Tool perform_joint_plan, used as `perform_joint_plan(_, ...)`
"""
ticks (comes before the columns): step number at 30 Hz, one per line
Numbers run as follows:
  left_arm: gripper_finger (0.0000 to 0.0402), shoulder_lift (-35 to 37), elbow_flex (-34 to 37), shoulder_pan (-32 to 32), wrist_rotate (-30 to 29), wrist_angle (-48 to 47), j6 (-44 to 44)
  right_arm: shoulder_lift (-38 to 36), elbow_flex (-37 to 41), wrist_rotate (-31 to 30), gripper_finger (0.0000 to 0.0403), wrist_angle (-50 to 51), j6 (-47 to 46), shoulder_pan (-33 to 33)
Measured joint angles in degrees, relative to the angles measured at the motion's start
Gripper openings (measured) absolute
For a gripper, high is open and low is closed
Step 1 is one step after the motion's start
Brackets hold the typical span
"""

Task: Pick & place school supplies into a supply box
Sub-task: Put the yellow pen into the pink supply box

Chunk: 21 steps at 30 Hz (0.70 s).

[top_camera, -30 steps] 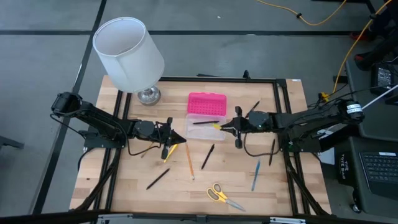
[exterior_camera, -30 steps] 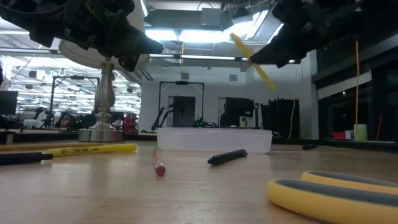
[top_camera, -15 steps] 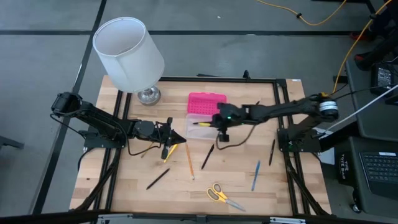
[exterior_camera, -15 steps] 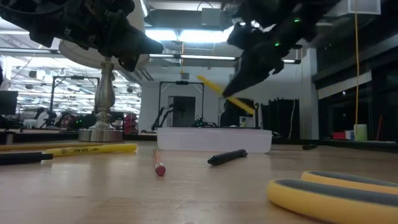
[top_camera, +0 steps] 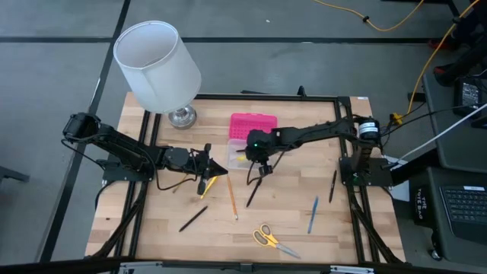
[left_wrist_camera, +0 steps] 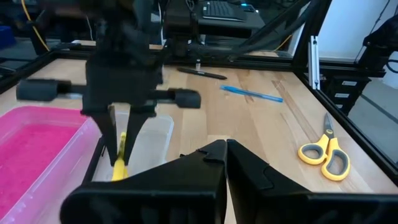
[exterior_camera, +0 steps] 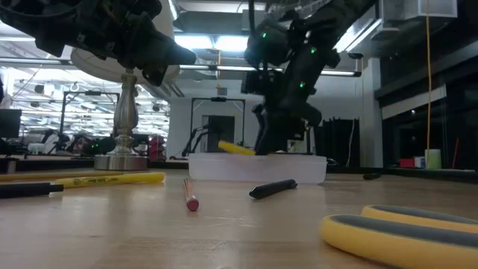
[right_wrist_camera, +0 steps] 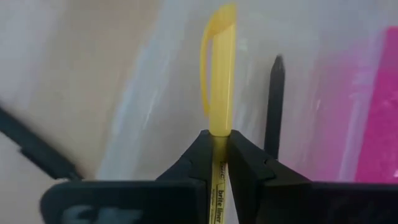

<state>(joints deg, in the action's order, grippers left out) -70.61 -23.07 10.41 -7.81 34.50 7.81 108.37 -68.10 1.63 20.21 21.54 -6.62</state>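
The supply box, a clear tray [top_camera: 242,146] with its pink lid [top_camera: 253,126] laid open toward the far edge, stands mid-table. My right gripper [top_camera: 255,154] reaches over the tray, shut on a yellow highlighter [right_wrist_camera: 219,81] whose free end [exterior_camera: 235,149] sits just above the tray's rim. A black pen [right_wrist_camera: 272,106] lies inside the tray. My left gripper [top_camera: 221,169] hovers shut above the table, left of the box, holding nothing. Another yellow highlighter [top_camera: 205,186], an orange pencil [top_camera: 231,196], black pens [top_camera: 254,190] and yellow scissors [top_camera: 272,240] lie on the wood. My right gripper pinches the yellow highlighter's barrel [right_wrist_camera: 218,138] between its two fingers, coming down from above and from the table's right. The capped end [right_wrist_camera: 217,37] sticks out past the fingertips toward the table's left. The highlighter lies nearly level at the tray's rim; whether it touches the tray, I cannot tell.
A white-shaded lamp [top_camera: 160,65] stands on the far left corner. A blue pen [top_camera: 312,215] and a black pen [top_camera: 332,185] lie toward the right edge, another black pen [top_camera: 193,218] near the front left. A black frame runs around the table.
My right gripper has travelled toward the table's left and down, from beside the box's right end to over the tray. The highlighter it carries has tipped from steeply slanted to nearly level and sunk to the tray's rim.
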Motion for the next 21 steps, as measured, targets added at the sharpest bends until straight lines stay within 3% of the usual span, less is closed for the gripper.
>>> perform_joint_plan(21,0.0004,0.00,0.00,0.00,0.00,-0.01,0.00,2.13,0.00,-0.02,0.0069,1.59,1.24,-3.03)
